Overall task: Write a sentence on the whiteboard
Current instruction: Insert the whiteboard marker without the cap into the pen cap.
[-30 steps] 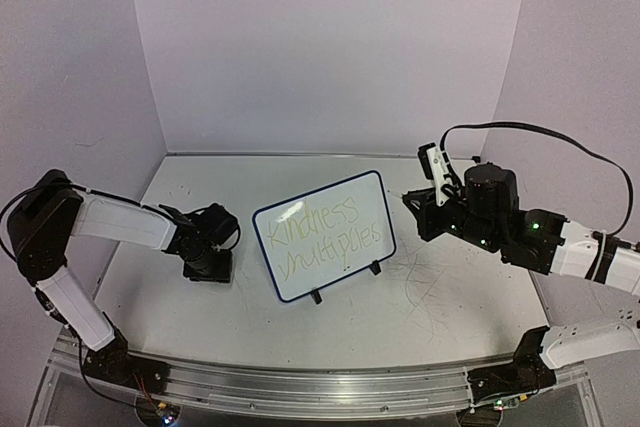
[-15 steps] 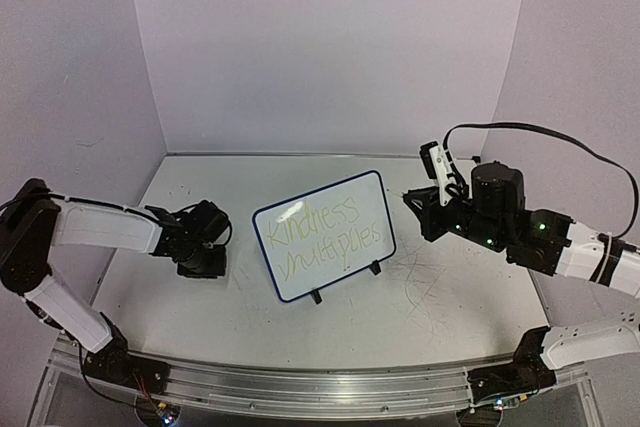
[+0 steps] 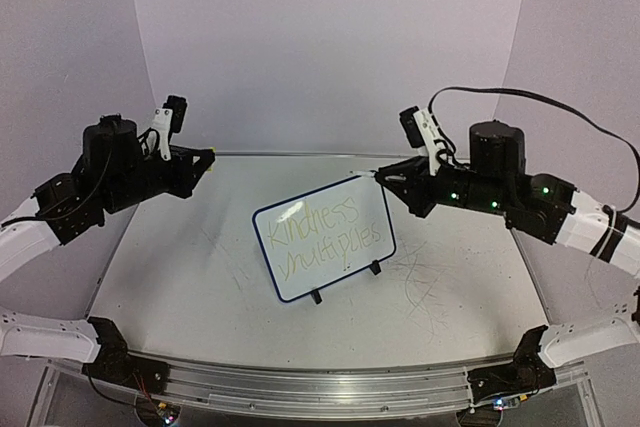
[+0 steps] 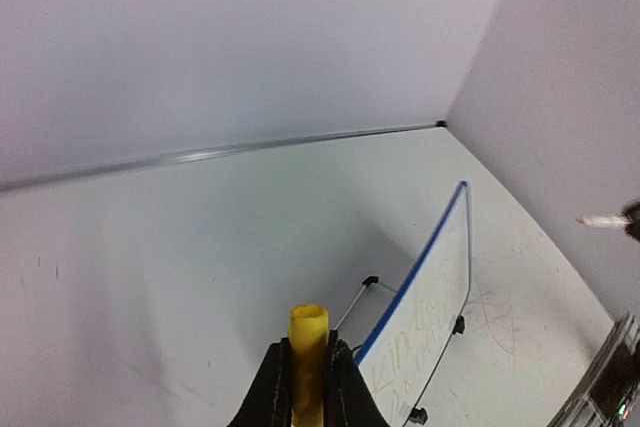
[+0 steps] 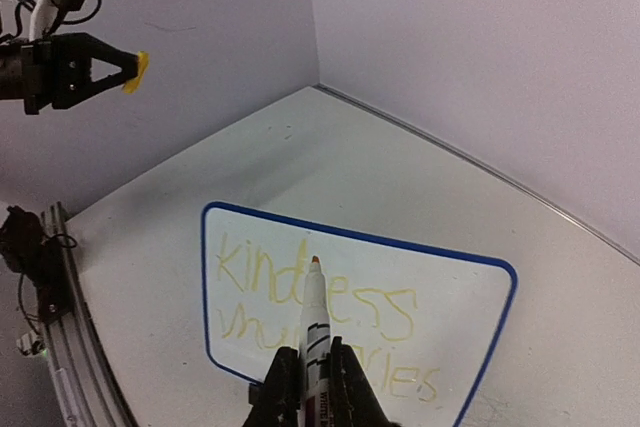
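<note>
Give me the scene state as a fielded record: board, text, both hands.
whiteboard: standing on its wire stand, middle of table
sentence: yellow, two slanted lines, "Kindness multiplies"
left hand: raised, shut on yellow cap
right hand: raised, shut on marker, tip uncapped
contact: neither hand touches the whiteboard
</note>
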`<state>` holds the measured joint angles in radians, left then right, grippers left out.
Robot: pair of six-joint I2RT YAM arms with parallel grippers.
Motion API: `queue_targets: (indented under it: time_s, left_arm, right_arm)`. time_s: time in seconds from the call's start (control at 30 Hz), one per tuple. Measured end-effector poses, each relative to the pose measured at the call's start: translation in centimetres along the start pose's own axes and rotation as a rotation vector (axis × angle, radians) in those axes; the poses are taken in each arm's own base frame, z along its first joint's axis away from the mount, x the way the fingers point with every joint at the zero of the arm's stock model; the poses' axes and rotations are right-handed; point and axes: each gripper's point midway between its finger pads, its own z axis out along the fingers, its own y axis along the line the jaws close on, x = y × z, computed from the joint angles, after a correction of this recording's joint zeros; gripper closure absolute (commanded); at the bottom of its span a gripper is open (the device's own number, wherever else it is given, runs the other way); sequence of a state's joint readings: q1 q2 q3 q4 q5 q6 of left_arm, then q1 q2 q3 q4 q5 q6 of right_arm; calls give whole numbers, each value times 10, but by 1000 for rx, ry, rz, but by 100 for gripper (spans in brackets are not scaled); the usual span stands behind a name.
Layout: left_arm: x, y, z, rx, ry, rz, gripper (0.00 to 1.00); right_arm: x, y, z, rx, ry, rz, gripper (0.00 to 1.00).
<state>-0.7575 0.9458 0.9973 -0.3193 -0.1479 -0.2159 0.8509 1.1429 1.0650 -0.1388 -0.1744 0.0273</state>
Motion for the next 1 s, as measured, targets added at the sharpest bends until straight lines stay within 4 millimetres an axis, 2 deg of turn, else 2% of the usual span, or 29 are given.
queue_targets:
  time_s: [0.1, 0.2, 0.27, 0.37, 0.5, 0.73, 1.0]
  left_arm:
    - [-7, -51, -1, 160, -66, 236, 100]
    - [5, -94, 11, 253, -90, 474, 100]
    - [19, -106, 22, 263, -98, 609, 100]
    - [40, -107, 35, 245, -89, 760, 100]
    - [54, -102, 41, 215, -98, 881, 100]
    - [51, -108, 39, 207, -144, 970, 100]
    - [55, -106, 40, 194, -149, 1017, 100]
  right_arm:
    - [-16, 20, 16, -113, 30, 28, 100]
    - [-24, 31, 32, -176, 72, 67, 100]
    - [-24, 35, 38, -203, 100, 100, 100]
    - [-22, 42, 39, -232, 136, 148, 100]
    - [-23, 52, 40, -257, 160, 198, 100]
    - [-23, 73, 54, -300, 200, 227, 100]
    - [-14, 78, 59, -300, 241, 238, 100]
